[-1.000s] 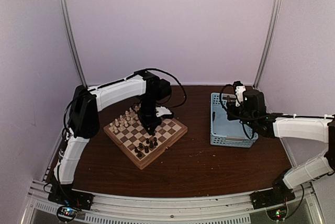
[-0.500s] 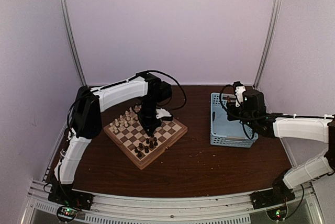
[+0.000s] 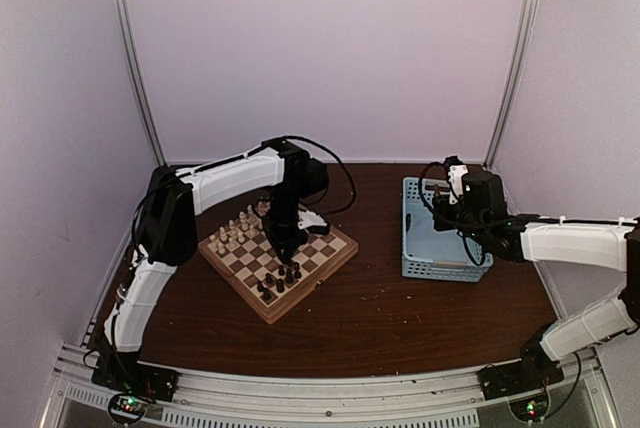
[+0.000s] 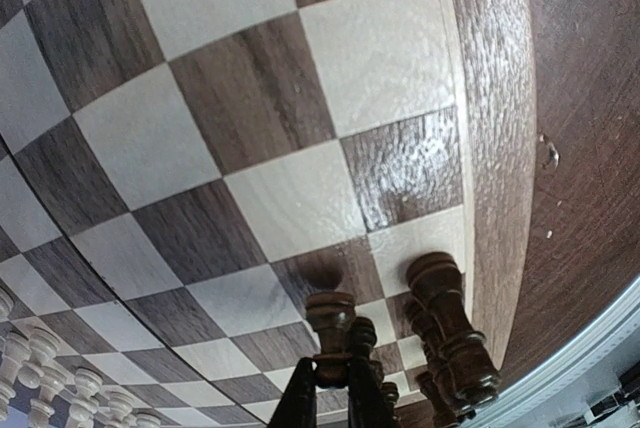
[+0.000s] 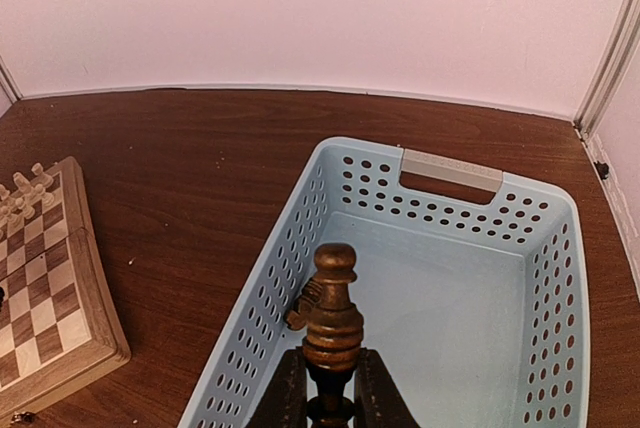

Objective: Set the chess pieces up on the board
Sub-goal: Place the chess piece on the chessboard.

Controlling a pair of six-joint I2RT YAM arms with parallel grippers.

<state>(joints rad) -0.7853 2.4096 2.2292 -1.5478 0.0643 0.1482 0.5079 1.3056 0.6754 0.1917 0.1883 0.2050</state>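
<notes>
The board [image 3: 322, 253] lies left of centre on the table, turned diagonally. Cream chess pieces [image 3: 235, 231] line its far-left side and dark chess pieces [image 3: 280, 279] its near side. My left gripper [image 3: 285, 245] points down over the board's middle. In the left wrist view it [image 4: 332, 362] is shut on a dark piece [image 4: 331, 316] just above a dark square, beside standing dark pieces [image 4: 447, 320]. My right gripper [image 5: 328, 354] is shut on another dark piece [image 5: 333, 308], held upright over the light blue basket [image 5: 462, 220]. A small dark shape [image 5: 304, 309] shows beside it.
The basket [image 3: 418, 238] stands at the right of the brown table. My right arm [image 3: 570, 243] reaches over it from the right. In the right wrist view the board's corner [image 5: 95, 318] lies left of the basket, with bare table between. Pale walls close in the back and sides.
The left arm has shifted slightly over the board while keeping hold of its piece. The right arm has not moved.
</notes>
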